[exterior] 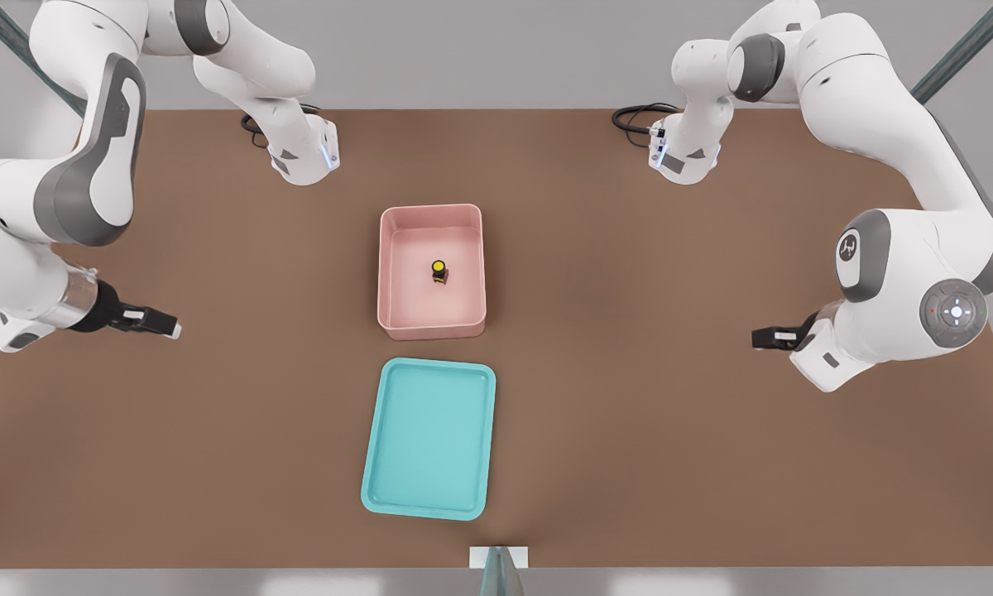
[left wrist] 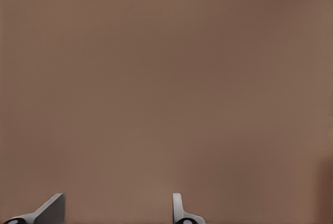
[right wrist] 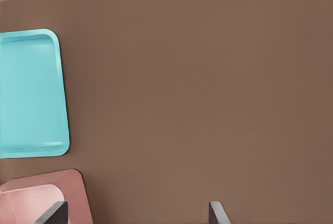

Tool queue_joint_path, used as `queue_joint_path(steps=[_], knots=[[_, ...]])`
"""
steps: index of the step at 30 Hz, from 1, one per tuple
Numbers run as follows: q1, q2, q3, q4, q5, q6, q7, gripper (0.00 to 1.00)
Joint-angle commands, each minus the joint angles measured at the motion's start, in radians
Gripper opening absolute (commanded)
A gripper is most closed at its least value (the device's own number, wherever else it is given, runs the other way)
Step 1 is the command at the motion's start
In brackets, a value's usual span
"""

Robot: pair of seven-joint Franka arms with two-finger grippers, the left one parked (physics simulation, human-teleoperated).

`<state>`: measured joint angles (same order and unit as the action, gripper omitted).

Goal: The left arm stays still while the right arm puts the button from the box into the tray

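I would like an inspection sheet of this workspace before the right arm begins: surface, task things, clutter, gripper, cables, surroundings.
Surface: brown table, flat and plain.
Task things: pink box at the table's middle. The button stands upright on its floor, yellow top up. The turquoise tray lies flat, apart from the box, toward the front view's bottom edge. The button is not yet in it.
Clutter: nothing seen.
Gripper: the right gripper is at the front view's left, high over bare table, away from the box, open, holding nothing.
Cables: black cable loops near the far table edge.
Surroundings: grey background, teal frame struts at the corners.
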<state>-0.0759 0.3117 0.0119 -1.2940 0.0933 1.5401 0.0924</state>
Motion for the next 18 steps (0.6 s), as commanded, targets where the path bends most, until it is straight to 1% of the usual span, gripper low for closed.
queue_joint_path(steps=[1, 2, 4, 5, 6, 7, 8, 9, 10, 11, 12, 13, 14, 15, 16, 17, 18], knots=[[0.001, -0.002, 0.000, 0.001, 0.006, 0.028, 0.046, 1.00], [0.002, 0.000, 0.005, 0.001, -0.001, 0.028, 0.043, 1.00], [0.128, 0.000, 0.020, 0.002, -0.024, 0.017, 0.044, 1.00], [0.248, -0.006, 0.023, 0.008, -0.085, -0.014, 0.018, 1.00], [0.375, -0.013, 0.043, 0.015, -0.167, -0.058, -0.020, 1.00], [0.398, -0.006, 0.097, 0.012, -0.044, -0.049, -0.011, 1.00], [0.455, 0.010, 0.095, 0.012, -0.008, -0.055, 0.024, 1.00], [0.490, 0.024, 0.106, 0.002, 0.111, -0.034, 0.235, 1.00], [0.531, 0.044, 0.180, -0.011, 0.126, 0.002, 0.467, 1.00], [0.639, 0.043, 0.186, -0.106, 0.115, 0.090, 0.606, 1.00], [0.709, 0.003, 0.169, -0.264, 0.118, 0.219, 0.621, 1.00], [0.771, 0.000, 0.146, -0.399, 0.118, 0.334, 0.702, 1.00], [0.772, -0.042, 0.129, -0.502, 0.117, 0.402, 0.690, 1.00], [0.782, -0.048, 0.091, -0.539, 0.117, 0.402, 0.587, 1.00], [0.814, -0.054, 0.046, -0.571, 0.117, 0.407, 0.555, 1.00], [0.815, -0.054, 0.043, -0.585, 0.117, 0.426, 0.544, 1.00], [0.823, -0.052, 0.010, -0.594, 0.117, 0.440, 0.535, 1.00]])
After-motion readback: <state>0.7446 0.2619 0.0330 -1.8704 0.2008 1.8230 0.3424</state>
